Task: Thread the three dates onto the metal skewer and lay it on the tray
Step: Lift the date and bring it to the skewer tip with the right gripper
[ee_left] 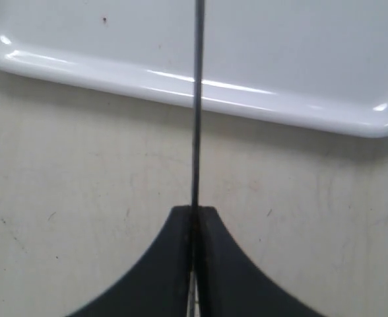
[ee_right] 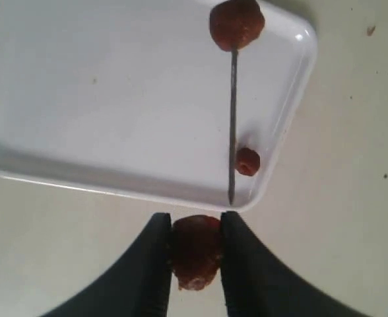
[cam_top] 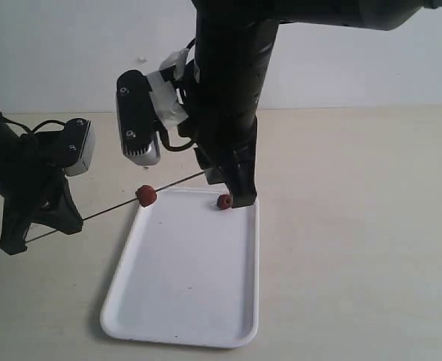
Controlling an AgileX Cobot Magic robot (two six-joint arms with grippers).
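Exterior view: the left gripper (cam_top: 67,222) is clamped on the low end of the skewer (cam_top: 108,210), which slopes up toward the right arm. One threaded date (cam_top: 146,195) sits on the rod above the far left corner of the tray (cam_top: 183,286). A loose date (cam_top: 224,201) lies in the tray near its far right corner, just beside the right gripper (cam_top: 241,200), which stands at the tray's right rim; this view does not show what that gripper carries. Left wrist view: the left gripper (ee_left: 194,214) has its jaws pressed together on the skewer (ee_left: 196,99), and the rod passes over the rim of the tray (ee_left: 260,102). Right wrist view: the right gripper (ee_right: 194,218) grips a held date (ee_right: 195,254) between both fingers, just outside the rim of the tray (ee_right: 82,99). The skewer (ee_right: 233,119) has its free tip near that rim, the threaded date (ee_right: 237,24) is farther up the rod, and the loose date (ee_right: 247,161) rests on the tray just beside the rod.
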